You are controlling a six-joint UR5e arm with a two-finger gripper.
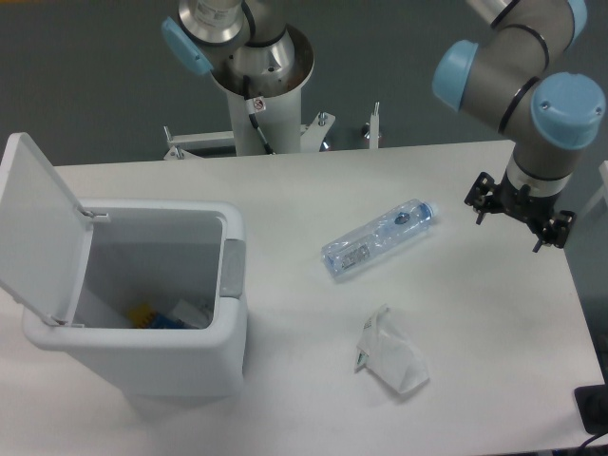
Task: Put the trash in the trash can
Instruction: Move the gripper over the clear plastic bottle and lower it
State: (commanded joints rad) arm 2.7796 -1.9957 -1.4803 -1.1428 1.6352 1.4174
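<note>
A clear plastic water bottle [378, 238] with a blue cap lies on its side near the middle of the white table, cap end toward the right. Below it a small white crumpled plastic bag [391, 354] rests on the table. The white trash can [180, 356] stands at the left with its flip lid [36, 223] swung open and a grey push tab [231, 268] on its right wall. My gripper [520, 216] hangs over the table's right side, to the right of the bottle and apart from it. Its fingers are spread with nothing between them.
Inside the bin lie a few items, yellow, blue and white [161, 315]. The arm's base column [256, 90] stands at the table's back edge. A dark object [594, 408] sits at the lower right corner.
</note>
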